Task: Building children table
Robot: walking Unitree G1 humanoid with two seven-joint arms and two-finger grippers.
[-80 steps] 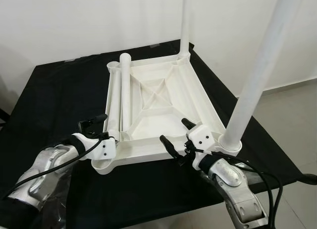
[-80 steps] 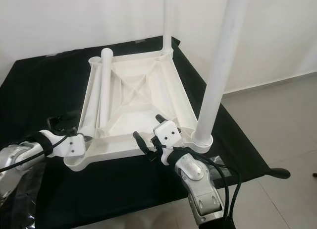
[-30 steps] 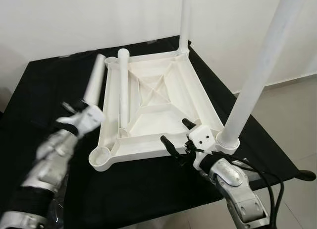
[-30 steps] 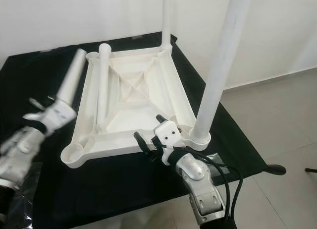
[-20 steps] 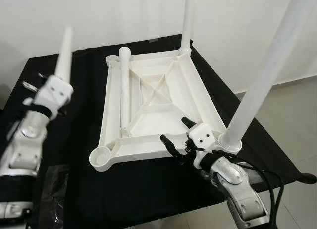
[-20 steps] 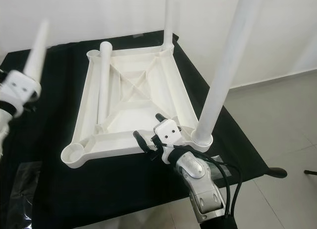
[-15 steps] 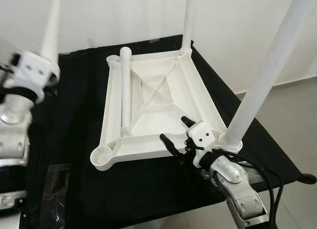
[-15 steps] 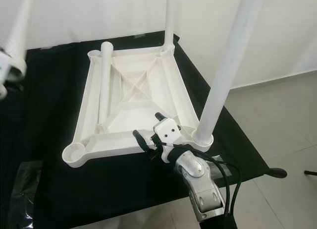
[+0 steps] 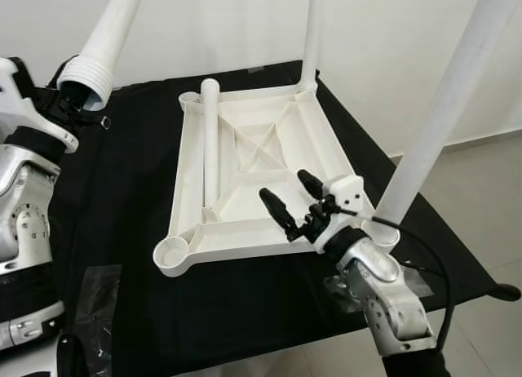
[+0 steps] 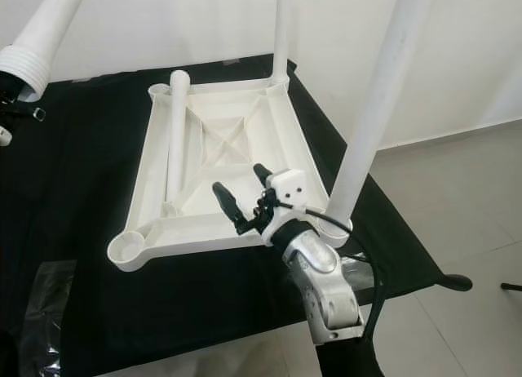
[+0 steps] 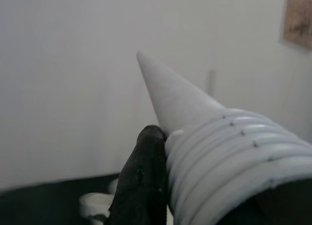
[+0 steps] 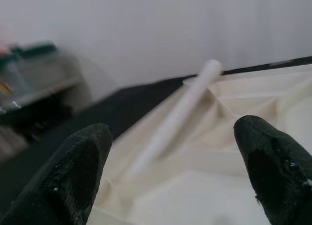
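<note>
The white table frame (image 9: 261,173) lay upside down on the black-draped tabletop (image 9: 122,230), exactly where it had been in the earlier pictures. Two legs stood upright in its right-hand corner sockets: the near leg (image 9: 444,124) and the far leg (image 9: 310,34). A third, loose leg (image 9: 210,144) rested flat inside the frame along its left rim, unmoved.

The left pincer (image 9: 69,99) had lifted the fourth leg (image 9: 110,38) out of the frame, where it had lain 2.7 s before, and swung it up and to the left. It was clamped on the leg's ribbed threaded end (image 11: 243,147), one black finger (image 11: 141,186) pressed against the ribs, and the leg tilted up and away toward the wall.

The right pincer (image 9: 294,201), which had been at the frame's near edge beside the near leg, had moved up and inward; it hovered over the frame's near panel with its fingers (image 12: 78,171) spread wide, holding nothing.

A clear plastic bag (image 9: 94,291) lay on the cloth at the near left.
</note>
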